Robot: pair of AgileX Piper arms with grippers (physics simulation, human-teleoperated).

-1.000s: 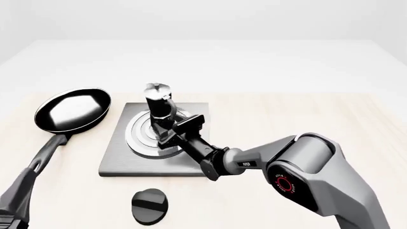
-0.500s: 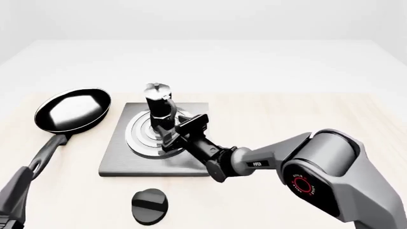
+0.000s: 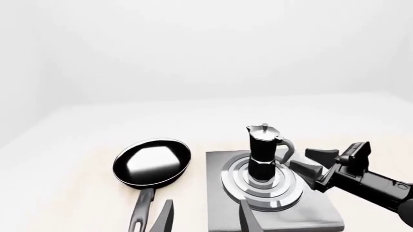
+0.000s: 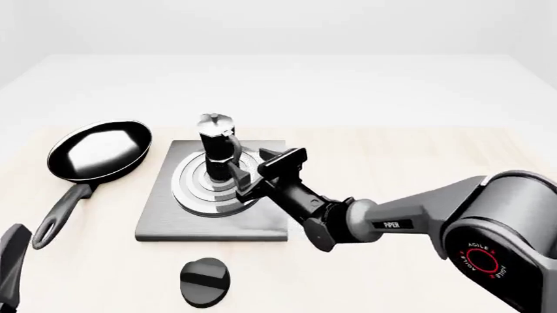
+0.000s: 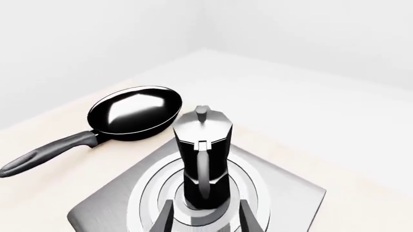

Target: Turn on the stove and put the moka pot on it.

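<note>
The moka pot (image 4: 218,145), black below and silver on top, stands upright on the burner rings of the dark-grey stove plate (image 4: 165,218). The stove's round black knob (image 4: 206,282) lies on the table in front of the plate. My right gripper (image 4: 244,184) is open just to the right of the pot, at its handle side, and does not touch it. In the right wrist view the pot (image 5: 201,159) stands ahead of the spread fingers (image 5: 166,216). My left gripper (image 3: 205,220) is open and empty, low at the near left, looking toward the pot (image 3: 262,154).
A black frying pan (image 4: 98,149) lies left of the stove, its long handle (image 4: 57,215) pointing toward the near left edge. The right arm (image 4: 409,222) stretches over the table from the near right corner to the plate.
My right gripper has drawn back to the right, away from the moka pot, which stays upright on the rings. The left arm has moved further left at the near left corner.
</note>
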